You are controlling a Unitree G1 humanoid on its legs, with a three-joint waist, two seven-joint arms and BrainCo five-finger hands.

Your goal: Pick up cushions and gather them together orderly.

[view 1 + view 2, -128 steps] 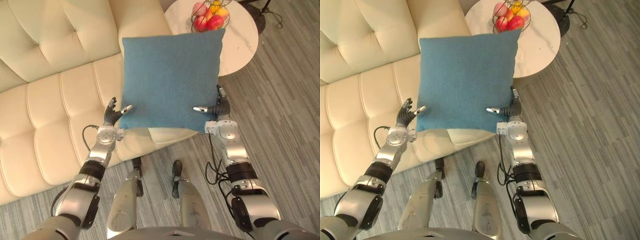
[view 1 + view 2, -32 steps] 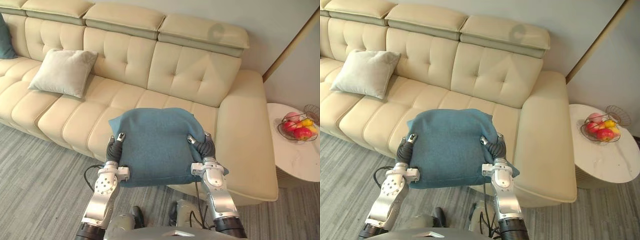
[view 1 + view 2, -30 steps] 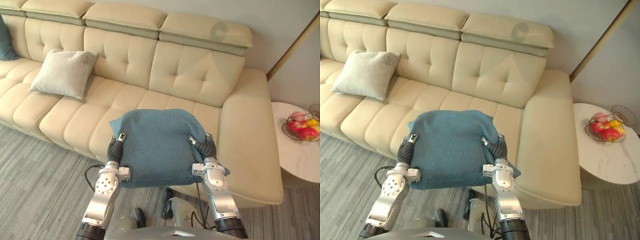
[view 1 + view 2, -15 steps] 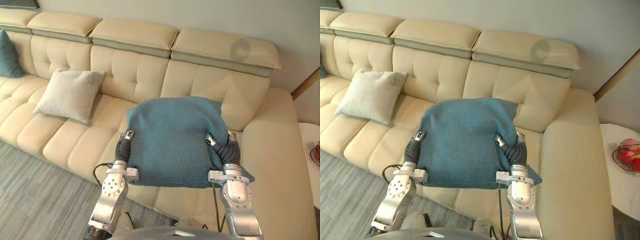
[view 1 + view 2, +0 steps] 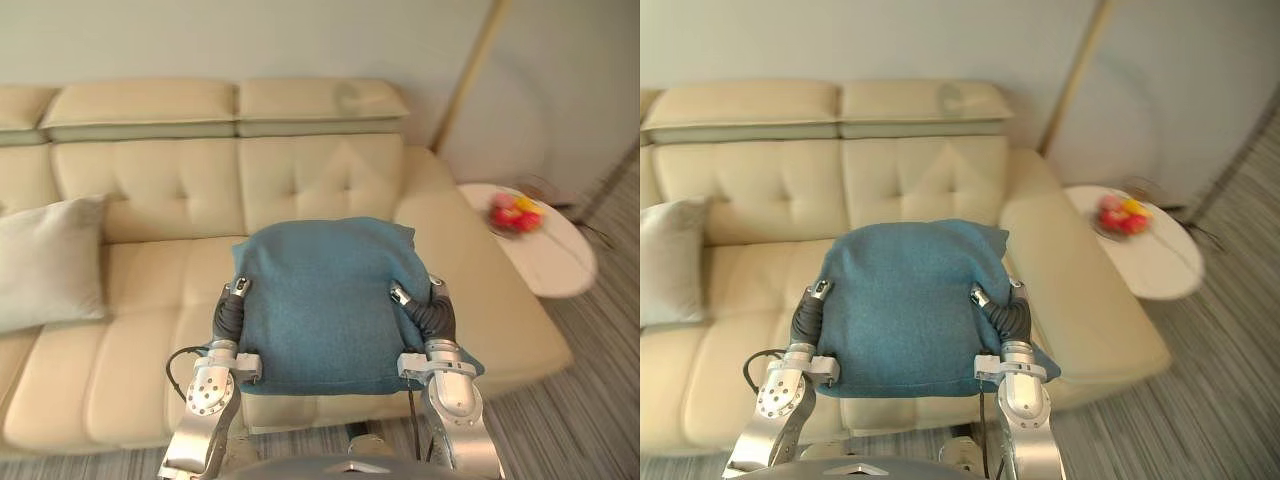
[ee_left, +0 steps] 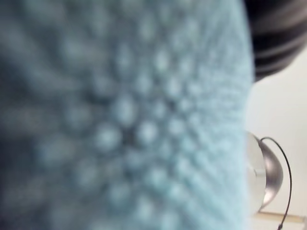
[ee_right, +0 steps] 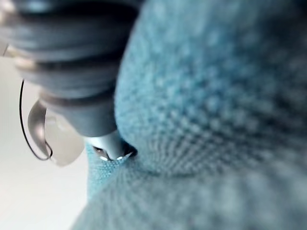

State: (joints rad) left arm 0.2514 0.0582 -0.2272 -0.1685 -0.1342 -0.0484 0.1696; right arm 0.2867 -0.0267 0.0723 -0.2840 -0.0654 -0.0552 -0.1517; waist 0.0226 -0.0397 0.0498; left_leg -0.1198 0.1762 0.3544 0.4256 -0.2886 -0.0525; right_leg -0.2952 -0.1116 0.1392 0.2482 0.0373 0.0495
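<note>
Blue cushion [image 5: 325,300] held by both side edges before sofa [image 5: 150,190].

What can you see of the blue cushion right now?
The blue cushion is squarish and plump, of coarse nubby teal fabric. It is held in front of the cream sofa, broad face tilted up. The left hand grips its left edge and the right hand its right edge, thumbs on top. One lower corner pokes out past the right hand.
</note>
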